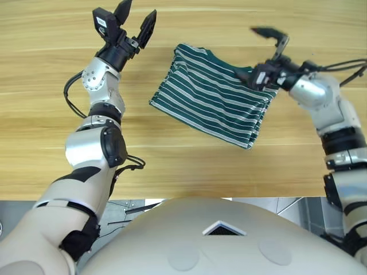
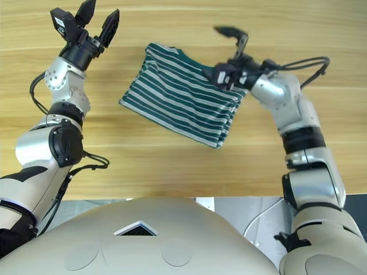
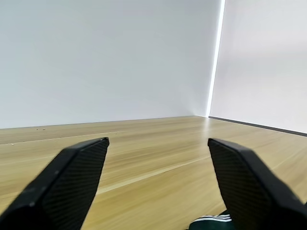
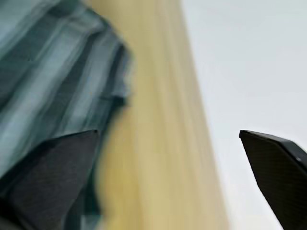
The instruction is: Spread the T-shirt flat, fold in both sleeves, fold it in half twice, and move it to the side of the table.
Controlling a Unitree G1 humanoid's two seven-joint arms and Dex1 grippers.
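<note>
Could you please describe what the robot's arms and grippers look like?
The left arm and right arm have cream upper shells, then silver and black jointed segments. Loose black cables loop beside each forearm. The left gripper and right gripper are black, each with two tapered fingers with finely textured inner faces. The left gripper carries a small pale label.

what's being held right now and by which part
Nothing is held: the left end effector and right end effector are both open, the right one at the shirt.
</note>
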